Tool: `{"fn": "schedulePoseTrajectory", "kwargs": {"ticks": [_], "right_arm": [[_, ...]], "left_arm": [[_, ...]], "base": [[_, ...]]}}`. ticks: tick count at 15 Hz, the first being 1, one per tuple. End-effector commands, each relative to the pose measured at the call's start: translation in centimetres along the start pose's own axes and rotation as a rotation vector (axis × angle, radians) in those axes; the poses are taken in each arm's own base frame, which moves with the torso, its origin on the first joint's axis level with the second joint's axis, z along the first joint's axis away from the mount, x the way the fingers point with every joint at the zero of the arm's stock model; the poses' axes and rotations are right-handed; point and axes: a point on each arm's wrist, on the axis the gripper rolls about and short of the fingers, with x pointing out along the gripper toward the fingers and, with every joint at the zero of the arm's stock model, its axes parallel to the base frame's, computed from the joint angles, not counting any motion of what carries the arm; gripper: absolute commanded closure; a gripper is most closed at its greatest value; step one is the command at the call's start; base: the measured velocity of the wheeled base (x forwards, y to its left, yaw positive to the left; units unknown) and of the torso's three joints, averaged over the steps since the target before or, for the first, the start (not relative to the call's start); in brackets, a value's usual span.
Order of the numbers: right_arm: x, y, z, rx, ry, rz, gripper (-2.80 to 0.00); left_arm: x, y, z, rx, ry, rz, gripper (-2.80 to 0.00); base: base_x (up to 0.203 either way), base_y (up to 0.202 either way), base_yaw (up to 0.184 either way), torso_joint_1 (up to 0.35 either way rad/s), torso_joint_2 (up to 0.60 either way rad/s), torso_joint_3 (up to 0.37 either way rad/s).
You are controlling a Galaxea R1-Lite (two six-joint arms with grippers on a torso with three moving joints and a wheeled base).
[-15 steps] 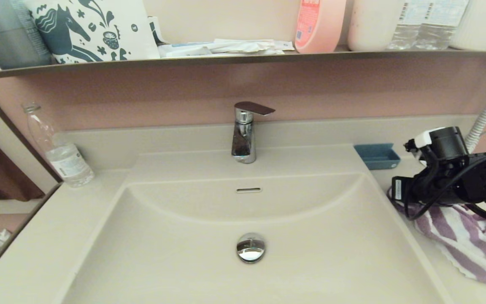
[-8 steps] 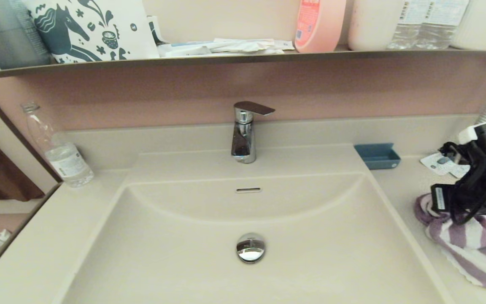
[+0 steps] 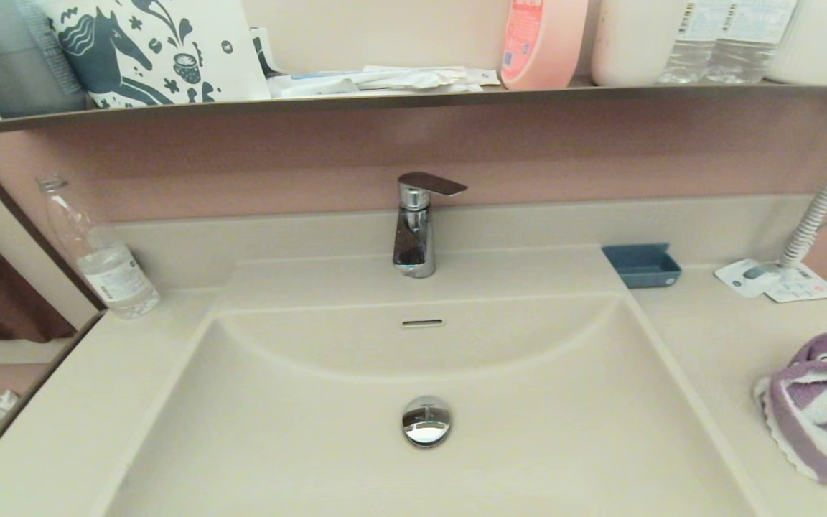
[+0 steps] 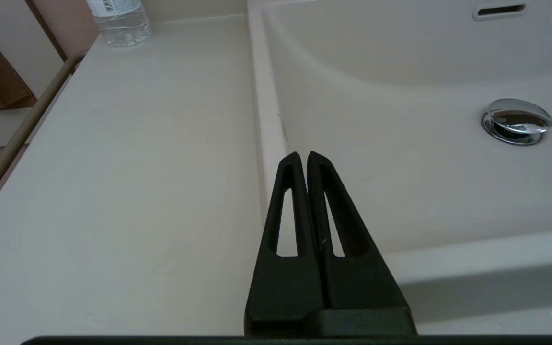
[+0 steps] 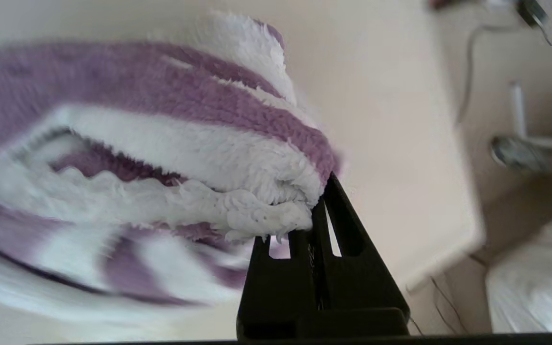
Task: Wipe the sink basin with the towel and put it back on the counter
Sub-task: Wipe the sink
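Observation:
The purple-and-white striped towel (image 3: 819, 409) lies bunched on the counter (image 3: 715, 337) at the far right edge, beside the sink basin (image 3: 528, 402). In the right wrist view the towel (image 5: 185, 143) fills much of the left half of the picture, and a white fold of it sits at the tips of my right gripper (image 5: 321, 196), whose fingers are closed on that fold. The right arm is outside the head view. My left gripper (image 4: 303, 155) is shut and empty, hovering over the basin's left rim above the counter (image 4: 137, 167). The basin holds only its chrome drain plug (image 3: 426, 421).
A chrome faucet (image 3: 413, 230) stands behind the basin. A small blue tray (image 3: 642, 266) and paper cards (image 3: 772, 280) sit at the back right, near a coiled hose (image 3: 826, 194). A water bottle (image 3: 101, 258) stands at the back left. A loaded shelf (image 3: 413, 97) runs overhead.
The right arm has moved right and left the head view. The towel went right with it along the counter and is now more bunched.

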Motion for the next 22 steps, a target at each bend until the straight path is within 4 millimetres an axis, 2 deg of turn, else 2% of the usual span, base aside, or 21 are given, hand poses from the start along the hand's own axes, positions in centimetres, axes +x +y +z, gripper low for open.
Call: {"fn": "schedulePoseTrajectory", "kwargs": {"ticks": [1, 2, 3, 9, 11, 14, 17, 18, 22], "right_arm": [[-0.7, -2.7, -1.5, 0.013, 0.012, -0.042, 0.00], [-0.4, -3.3, -2.5, -0.002, 0.036, -0.036, 0.00], [-0.6, -3.5, -3.2, -0.006, 0.034, -0.018, -2.80], [-2.3, -3.5, -3.2, 0.005, -0.026, -0.014, -2.80], [-3.3, -4.0, -1.8, 0.022, -0.071, -0.033, -2.80], [-6.2, -4.6, 0.3, 0.044, -0.100, -0.026, -2.80], [-6.8, -4.2, 0.0, 0.044, -0.061, 0.052, -2.80], [-6.7, -4.2, -0.1, 0.043, -0.056, 0.061, 0.00], [-7.5, -4.1, -0.4, 0.048, -0.083, 0.072, 0.00]], "left_arm": [[0.0, 0.0, 0.0, 0.001, 0.001, 0.000, 0.00], [0.0, 0.0, 0.0, 0.001, 0.002, 0.000, 0.00], [0.0, 0.0, 0.0, 0.001, 0.001, 0.000, 0.00], [0.0, 0.0, 0.0, 0.001, 0.002, 0.001, 0.00], [0.0, 0.0, 0.0, 0.001, 0.001, 0.000, 0.00], [0.0, 0.0, 0.0, 0.001, 0.001, 0.000, 0.00], [0.0, 0.0, 0.0, 0.001, 0.001, 0.000, 0.00], [0.0, 0.0, 0.0, 0.001, 0.001, 0.000, 0.00], [0.0, 0.0, 0.0, 0.001, 0.002, 0.000, 0.00]], "base": [[0.000, 0.000, 0.000, 0.000, 0.00, 0.000], [0.000, 0.000, 0.000, 0.000, 0.00, 0.000], [0.000, 0.000, 0.000, 0.000, 0.00, 0.000], [0.000, 0.000, 0.000, 0.000, 0.00, 0.000], [0.000, 0.000, 0.000, 0.000, 0.00, 0.000], [0.000, 0.000, 0.000, 0.000, 0.00, 0.000], [0.000, 0.000, 0.000, 0.000, 0.00, 0.000], [0.000, 0.000, 0.000, 0.000, 0.00, 0.000], [0.000, 0.000, 0.000, 0.000, 0.00, 0.000]]}}
